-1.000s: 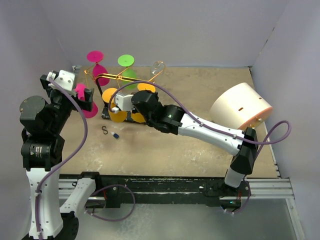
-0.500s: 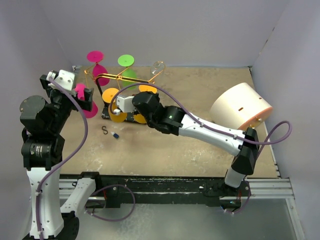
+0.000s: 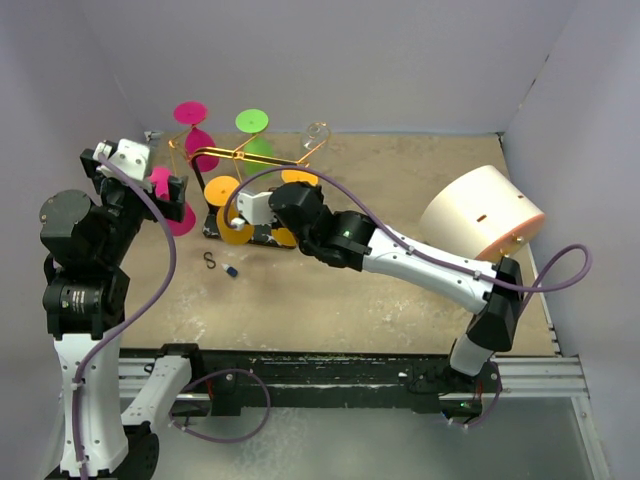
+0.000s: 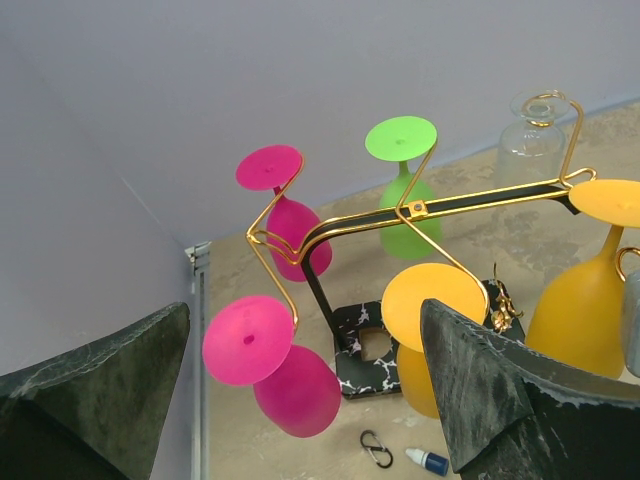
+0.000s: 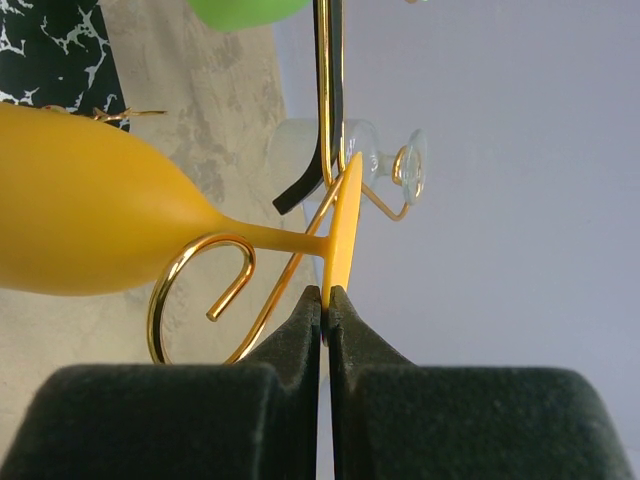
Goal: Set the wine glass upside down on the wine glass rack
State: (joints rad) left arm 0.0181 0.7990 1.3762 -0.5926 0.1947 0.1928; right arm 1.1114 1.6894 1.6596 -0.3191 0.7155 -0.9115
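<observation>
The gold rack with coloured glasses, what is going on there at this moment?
The right gripper is shut on the edge of the foot of a yellow wine glass, which sits upside down with its stem at a curled arm of the wine glass rack. The left gripper is open near a pink glass and holds nothing. A green glass and a clear glass are at the rack too.

Cream drum [image 3: 482, 225] (far right), black clip [image 3: 209, 262], small blue-tipped vial [image 3: 231, 271] beside it
</observation>
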